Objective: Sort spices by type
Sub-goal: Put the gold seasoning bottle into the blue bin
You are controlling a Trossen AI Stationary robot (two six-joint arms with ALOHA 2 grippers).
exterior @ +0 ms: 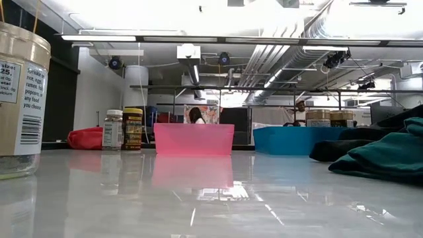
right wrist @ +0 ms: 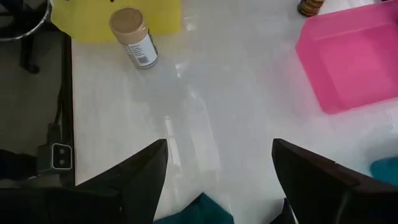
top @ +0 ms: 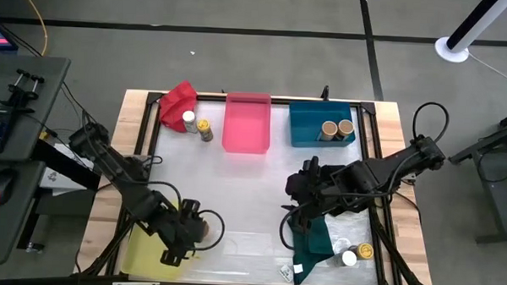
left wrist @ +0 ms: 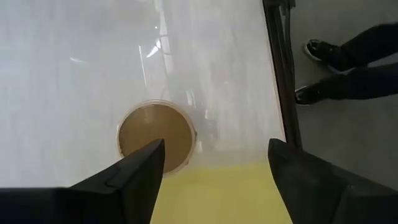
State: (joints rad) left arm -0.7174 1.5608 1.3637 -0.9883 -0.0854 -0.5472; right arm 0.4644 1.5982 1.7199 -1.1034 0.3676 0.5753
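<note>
- left gripper [left wrist: 214, 163], fingers wide open, hovers right over the small tan-lidded spice jar [left wrist: 155, 136] standing on the white tabletop [top: 243, 184], beside the yellow cloth [top: 148, 249]
- right gripper [right wrist: 219, 163] is open too, empty, above the teal cloth [top: 311, 238]

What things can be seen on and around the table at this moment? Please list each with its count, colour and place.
Tan-lidded jars: three; two in the blue tray, one at the yellow cloth's edge, below the left gripper.
Yellow-lidded jars: two; one beside the red cloth, one near the teal cloth.
White-lidded jars: two; one at the red cloth, one at the teal cloth.
Pink tray: one, far middle.
Blue tray: one, far right.
Red cloth: far left.
Yellow cloth: near left.
Teal cloth: near right.
Left gripper: open, over the tan-lidded jar.
Right gripper: open, above the teal cloth.
</note>
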